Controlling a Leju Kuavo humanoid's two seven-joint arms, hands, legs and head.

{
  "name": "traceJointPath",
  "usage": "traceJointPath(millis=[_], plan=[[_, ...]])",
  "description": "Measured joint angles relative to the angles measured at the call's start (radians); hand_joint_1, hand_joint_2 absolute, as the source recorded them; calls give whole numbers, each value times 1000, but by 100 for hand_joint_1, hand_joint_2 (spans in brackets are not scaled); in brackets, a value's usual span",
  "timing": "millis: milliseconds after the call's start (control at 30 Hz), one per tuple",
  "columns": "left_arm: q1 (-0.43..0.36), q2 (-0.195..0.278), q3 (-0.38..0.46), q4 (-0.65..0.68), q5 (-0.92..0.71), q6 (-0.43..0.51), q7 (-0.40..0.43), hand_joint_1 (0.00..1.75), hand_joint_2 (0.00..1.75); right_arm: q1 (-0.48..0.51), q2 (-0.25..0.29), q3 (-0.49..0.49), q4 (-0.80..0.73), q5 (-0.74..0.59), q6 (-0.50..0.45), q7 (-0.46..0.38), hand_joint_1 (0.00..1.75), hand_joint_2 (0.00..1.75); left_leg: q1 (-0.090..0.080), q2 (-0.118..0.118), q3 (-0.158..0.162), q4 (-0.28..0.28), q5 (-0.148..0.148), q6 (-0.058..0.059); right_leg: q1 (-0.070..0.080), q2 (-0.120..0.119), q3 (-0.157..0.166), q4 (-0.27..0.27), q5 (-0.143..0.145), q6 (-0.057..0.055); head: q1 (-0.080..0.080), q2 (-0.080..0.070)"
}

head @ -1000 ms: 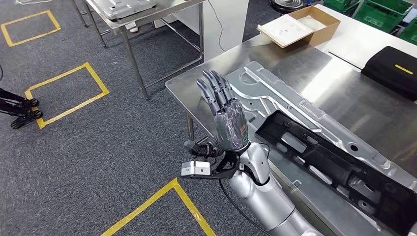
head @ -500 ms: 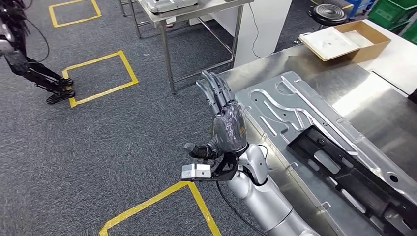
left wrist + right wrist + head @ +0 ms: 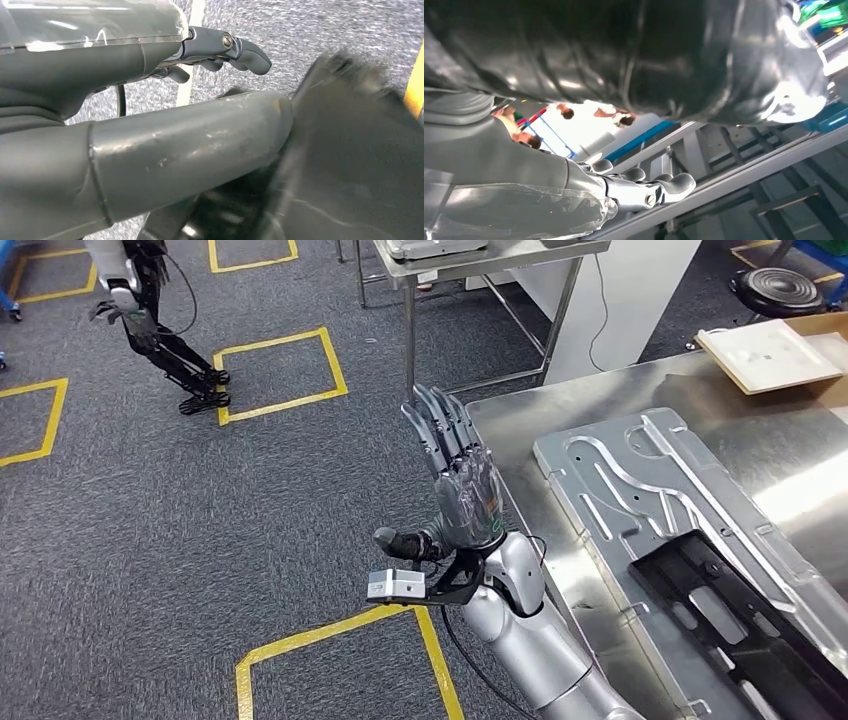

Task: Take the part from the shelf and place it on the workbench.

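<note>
On the workbench (image 3: 520, 430), black part (image 3: 740, 635) rests on metal panel (image 3: 600, 475); right robot hand (image 3: 462, 485) spread empty; left robot hand (image 3: 150, 130) unclear.

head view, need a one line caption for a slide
Raised robot hand beside a steel workbench carrying a ribbed silver metal panel.

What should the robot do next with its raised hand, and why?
Probably lower the right hand to its side, clear of the table. Its fingers are straight and hold nothing, and the black part already lies on the metal sheet on the table, so nothing seems left to carry.
</note>
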Motion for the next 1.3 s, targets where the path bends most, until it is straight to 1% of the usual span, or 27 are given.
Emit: traceJointPath(millis=[67, 133, 200, 267, 300, 333, 367, 400, 433, 500, 567, 633, 667, 700, 767, 833, 867, 900, 933, 967, 1033, 1067, 1133, 1167, 1233, 1267, 1300], plan=[[-2, 1, 0, 0, 4, -8, 5, 0, 0, -11, 1, 7, 5, 6, 0, 13, 0, 0, -8, 12, 16, -38, 2, 12, 7, -17, -1, 8, -7, 11, 1, 0], [1, 1, 0, 0, 5, -14, 10, 0, 0, -18, 1, 17, 10, 11, 0, 23, 0, 0, -7, -11, 13, -39, 5, 26, 5, -25, 2, 10, -12, 21, 1, 0], [3, 1, 1, 0, 5, -18, 13, 0, 0, -23, 0, 25, 12, 12, -1, 29, 0, 0, -2, -31, 14, -46, 11, 39, 0, 14, -11, 45, -42, 32, 1, 0], [1, 2, 1, 0, 6, -21, 14, 0, 0, -25, -3, 27, 16, 13, -1, 33, 0, 0, 0, -51, 12, -48, 15, 46, -5, 69, -62, 154, -103, 37, 2, 0], [0, 2, 1, 0, 6, -22, 14, 0, 0, -24, -5, 27, 18, 12, -1, 34, 0, 0, -1, -63, 10, -48, 15, 47, -5, 81, -95, 220, -130, 38, 2, 0], [0, 2, 1, 0, 6, -22, 14, 0, 0, -23, -7, 27, 21, 12, -1, 34, 0, 0, -1, -76, 9, -47, 16, 48, -5, 87, -120, 267, -141, 39, 2, 0], [0, 2, 1, 0, 6, -22, 14, 0, 0, -22, -8, 28, 24, 12, -1, 34, 0, 0, -2, -90, 9, -45, 16, 48, -6, 90, -131, 283, -133, 37, 2, 0], [0, 2, 1, 0, 6, -23, 15, 0, 0, -22, -10, 28, 26, 12, -1, 35, 0, 0, -2, -104, 9, -44, 16, 48, -6, 93, -123, 258, -104, 35, 2, 0], [0, 2, 1, 0, 6, -23, 15, 0, 0, -23, -10, 29, 27, 12, -1, 36, 0, 0, -2, -118, 10, -44, 16, 48, -6, 101, -98, 201, -64, 30, 2, 0], [0, 1, 1, 0, 6, -26, 15, 0, 0, -25, -11, 29, 28, 13, -2, 39, 0, 0, -2, -142, 9, -42, 17, 44, -7, 145, -43, 74, -4, 19, 1, 0], [-1, 0, 1, 0, 6, -27, 15, 0, 0, -26, -12, 30, 28, 15, -2, 42, 0, 0, 1, -163, 1, -43, 22, 33, -5, 172, -22, 20, 6, 13, 2, 0], [1, 0, 1, 0, 5, -26, 15, 0, 0, -26, -13, 30, 28, 20, -2, 44, 0, 0, 6, -180, -5, -47, 28, 18, -5, 154, -18, 8, 9, 7, 2, 0], [3, 1, 1, 0, 4, -24, 15, 0, 0, -26, -13, 31, 28, 23, -2, 45, 0, 0, 5, -171, -8, -42, 24, 12, -6, 143, -14, 0, 13, 3, 2, 0], [4, 1, 1, 0, 3, -23, 15, 0, 0, -25, -13, 31, 27, 27, -2, 45, 0, 0, 3, -149, -17, -23, 10, 8, -9, 130, -9, -8, 17, -2, 1, 0], [2, 1, 1, 0, 2, -21, 15, 0, 0, -21, -14, 31, 27, 32, -3, 45, 0, 0, 0, -90, -63, 76, -47, 2, -9, 101, -4, -16, 21, -8, 0, 0], [-2, 1, 1, 0, 0, -18, 15, 0, 0, -13, -15, 30, 27, 33, -3, 43, 0, 0, 1, -63, -117, 194, -95, -4, -6, 70, -4, -15, 19, -10, -1, 0], [-2, 1, 1, 0, 0, -16, 15, 0, 0, -8, -16, 30, 27, 33, -3, 41, 0, 0, 2, -58, -125, 216, -96, -6, -5, 55, -5, -14, 17, -10, -1, 0], [-1, 1, 1, 0, -1, -13, 15, 0, 0, -6, -16, 30, 27, 33, -3, 39, 0, 0, 2, -54, -113, 199, -79, -7, -5, 41, -5, -12, 15, -9, -1, 0], [-1, 1, 1, 0, -2, -10, 15, 0, 0, -5, -16, 30, 27, 33, -3, 36, 0, 0, 2, -43, -80, 142, -49, -7, -6, 28, -4, -9, 12, -7, -1, 0], [-2, 2, 1, 0, -2, -8, 15, 0, 0, -4, -16, 30, 27, 33, -3, 35, 0, 0, 0, -21, -42, 74, -25, -6, -5, 17, -4, -5, 8, -3, -1, 0], [-5, 2, 0, 0, -3, -3, 14, 0, 0, -4, -16, 29, 28, 32, -3, 30, 0, 0, -7, 9, 9, -23, 2, 5, 2, -2, -5, 5, -1, 7, 0, 0], [-6, 2, 0, 0, -3, -1, 13, 0, 0, -3, -16, 27, 29, 32, -3, 27, 0, 0, -10, 13, 14, -36, 0, 11, 6, -11, -4, 7, -4, 11, 1, 0], [-4, 2, 0, 0, -4, 1, 13, 0, 0, -2, -14, 26, 32, 30, -3, 18, 0, 0, -10, -9, 12, -37, 3, 25, 9, -25, -2, 7, -7, 18, 2, 0], [-3, 2, 0, 0, -4, 2, 14, 0, 0, -1, -12, 26, 35, 29, -3, 14, 0, 0, -9, -19, 12, -40, 6, 30, 7, -16, -3, 13, -14, 23, 2, 0], [-2, 2, 0, 0, -4, 4, 18, 0, 0, 0, -8, 22, 42, 27, -3, 5, 0, 0, -5, -36, 11, -45, 11, 41, 1, 33, -25, 66, -54, 31, 2, 0], [-3, 2, 0, 0, -4, 6, 19, 0, 0, 2, -6, 19, 47, 24, -3, 0, 0, 0, -5, -47, 10, -46, 13, 45, -1, 62, -51, 123, -86, 33, 2, 0], [-5, 2, 0, 0, -4, 7, 21, 0, 0, 6, -6, 15, 52, 21, -3, -5, 0, 0, -5, -58, 8, -46, 14, 47, -1, 78, -83, 190, -117, 33, 2, 0]])
